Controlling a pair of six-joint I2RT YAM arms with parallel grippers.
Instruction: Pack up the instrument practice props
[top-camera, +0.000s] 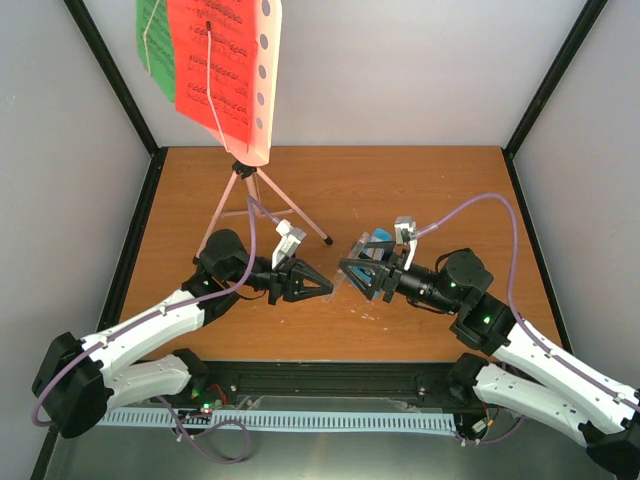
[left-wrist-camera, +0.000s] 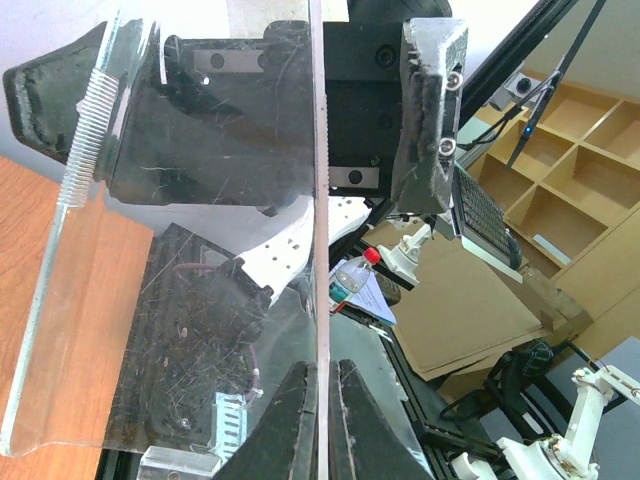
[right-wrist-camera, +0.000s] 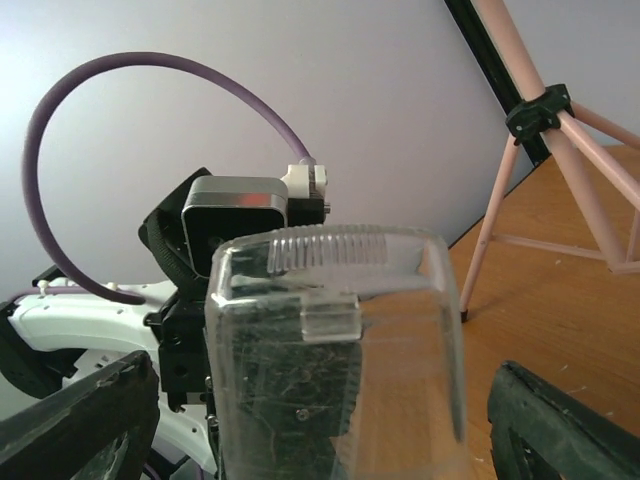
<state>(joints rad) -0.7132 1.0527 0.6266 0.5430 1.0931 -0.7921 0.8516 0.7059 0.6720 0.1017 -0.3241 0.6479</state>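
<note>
Top view
- music stand (top-camera: 243, 172): pink tripod on the table (top-camera: 430, 190), near the far edge and left of middle.
- pages: a red page (top-camera: 215, 60) and a green page (top-camera: 152, 40) sit on the stand's hole-punched desk.
- left tool (top-camera: 328, 287): at the table's middle, fingers together.
- right tool (top-camera: 360, 272): faces the left tool, fingers apart.
- clear cover (top-camera: 345, 281): between the two tools.
- blue metronome body (top-camera: 377, 250): at the right tool. It is not gripped.

Left wrist view
- left tool (left-wrist-camera: 320, 400): clamped on one wall of the clear cover (left-wrist-camera: 200, 330), which is seen edge-on.
- right tool (left-wrist-camera: 250, 100): behind the cover, fingers wide apart.

Right wrist view
- right tool (right-wrist-camera: 320, 420): fingers spread, with a gap to the clear cover (right-wrist-camera: 340, 370) on each side.
- music stand (right-wrist-camera: 530, 150): its legs stand to the right, on the table.
</note>
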